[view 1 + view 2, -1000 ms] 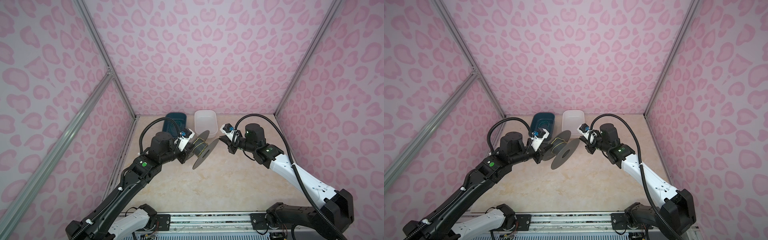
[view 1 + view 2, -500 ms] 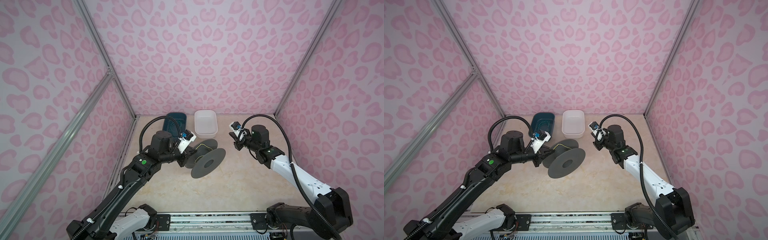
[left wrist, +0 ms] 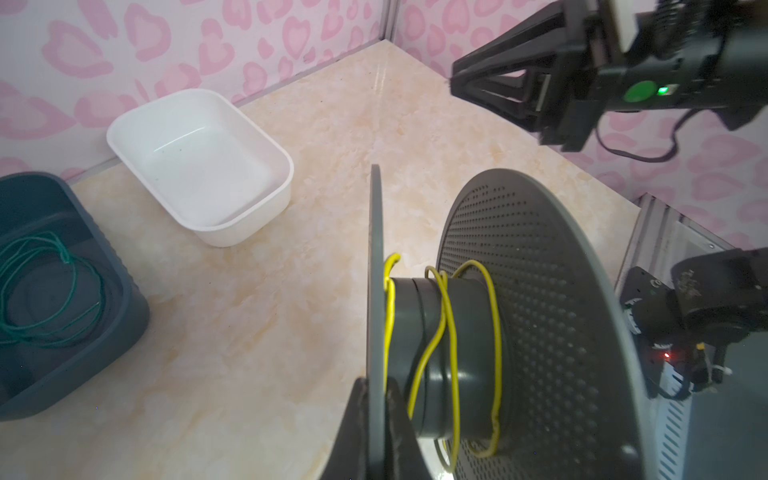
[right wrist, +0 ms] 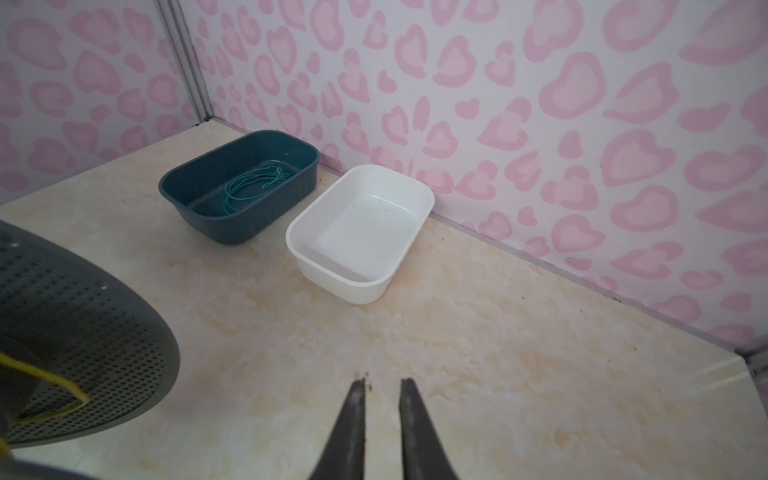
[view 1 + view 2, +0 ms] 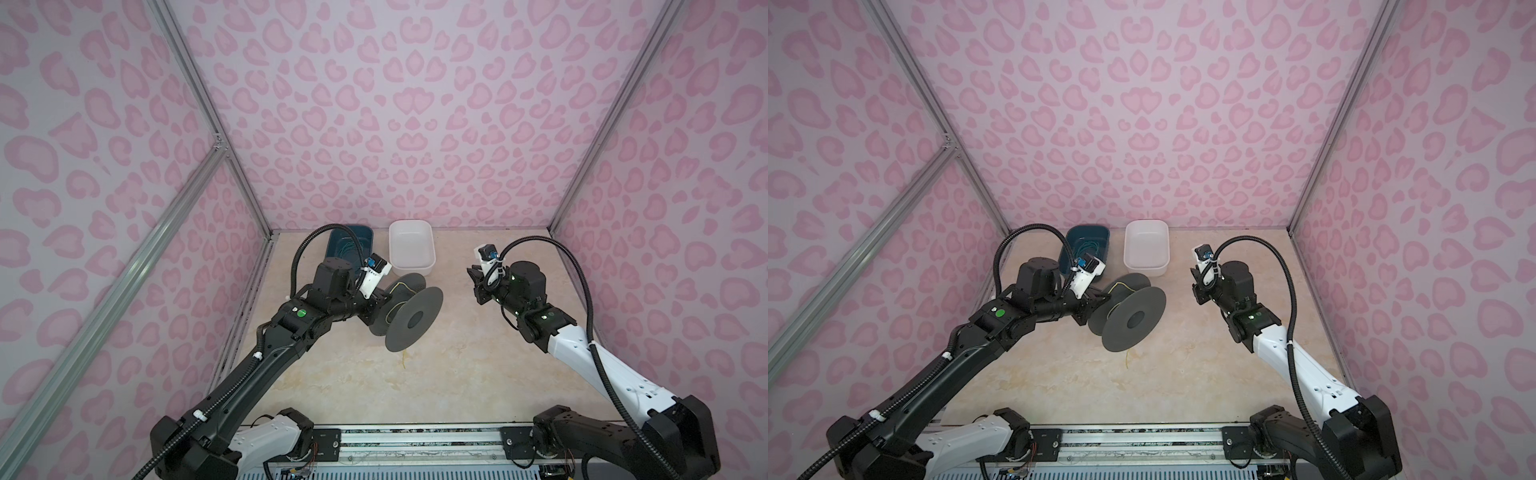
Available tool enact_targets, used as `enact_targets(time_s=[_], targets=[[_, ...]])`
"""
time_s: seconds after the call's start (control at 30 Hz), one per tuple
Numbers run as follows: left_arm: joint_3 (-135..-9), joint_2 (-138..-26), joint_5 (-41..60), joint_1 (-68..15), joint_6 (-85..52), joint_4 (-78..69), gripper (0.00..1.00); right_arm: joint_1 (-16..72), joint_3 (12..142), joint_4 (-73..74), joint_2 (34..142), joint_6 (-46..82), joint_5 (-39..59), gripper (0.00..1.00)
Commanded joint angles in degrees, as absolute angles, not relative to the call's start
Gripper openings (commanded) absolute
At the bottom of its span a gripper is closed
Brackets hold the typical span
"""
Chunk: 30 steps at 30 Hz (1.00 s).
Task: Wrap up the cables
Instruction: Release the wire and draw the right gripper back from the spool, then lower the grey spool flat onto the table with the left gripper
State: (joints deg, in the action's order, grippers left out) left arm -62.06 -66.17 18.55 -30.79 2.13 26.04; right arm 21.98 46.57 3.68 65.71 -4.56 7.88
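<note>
- In both top views my left gripper (image 5: 373, 309) is clamped on the left flange of the dark grey plastic spool (image 5: 411, 320), left of centre over the beige marbled tabletop (image 5: 457, 374). I cannot tell whether the spool's lower rim touches the surface
- The thin, flexible bright yellow wire (image 5: 403, 360) sits in a few turns on the hub, and a short tail hangs down to the tabletop just near of the spool
- My right gripper (image 5: 477, 286) hovers well to the right of the spool, touching nothing
- In the left wrist view my fingers (image 3: 357, 415) pinch the thin flange's rim. The yellow wire (image 3: 451, 332) lies slack and uneven round the hub between the two flanges, and one bit loops up just above the hub by the thin flange's inner side
- In the right wrist view my right fingers (image 4: 353, 419) stand a little apart with nothing between them
- Against the far wall sit a white rectangular plastic tub (image 4: 415, 232) and, to its left, a dark teal plastic tub (image 4: 183, 203) holding a coiled green cord (image 4: 243, 189)
- I judge the wire to be light, limp, a bit springy and slick. Loose turns could slide off the hub, and so fine a strand could slip past my pads
- I would pinch the hanging tail close to where it leaves the hub, square across the pads, and keep it gently taut
</note>
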Motion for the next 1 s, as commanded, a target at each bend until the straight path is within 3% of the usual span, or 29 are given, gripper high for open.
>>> enact_targets(time_s=[0.0, 0.1, 0.27, 0.53, 0.73, 0.9, 0.97], targets=[[-63.8, -68.6, 4.4, -32.4, -0.5, 23.4, 0.03, 21.9, 44.8, -0.4, 63.7, 6.5, 0.0, 0.39], [-66.1, -71.1, -13.9, -36.8, 1.9, 24.6, 0.03, 21.9, 41.6, -1.6, 61.0, 11.1, -2.5, 0.43], [-65.5, -74.3, -35.6, -47.1, 13.3, 16.4, 0.03, 21.5, 35.0, 2.0, 56.0, 19.3, -3.5, 0.46], [-59.2, -80.6, -50.5, -60.2, 23.8, 6.1, 0.03, 18.3, 30.7, -0.3, 50.4, 23.5, -6.8, 0.53], [-58.9, -94.3, -67.0, -67.0, 20.6, 2.3, 0.02, 16.2, 29.0, -0.2, 46.9, 24.9, -5.8, 0.56], [-62.4, -102.3, -68.5, -70.6, 11.6, 6.4, 0.03, 15.2, 29.7, -2.3, 46.7, 24.6, -3.3, 0.58], [-64.1, -104.5, -66.1, -72.0, 6.6, 11.6, 0.11, 14.9, 30.2, -3.7, 46.7, 24.2, -2.9, 0.6]])
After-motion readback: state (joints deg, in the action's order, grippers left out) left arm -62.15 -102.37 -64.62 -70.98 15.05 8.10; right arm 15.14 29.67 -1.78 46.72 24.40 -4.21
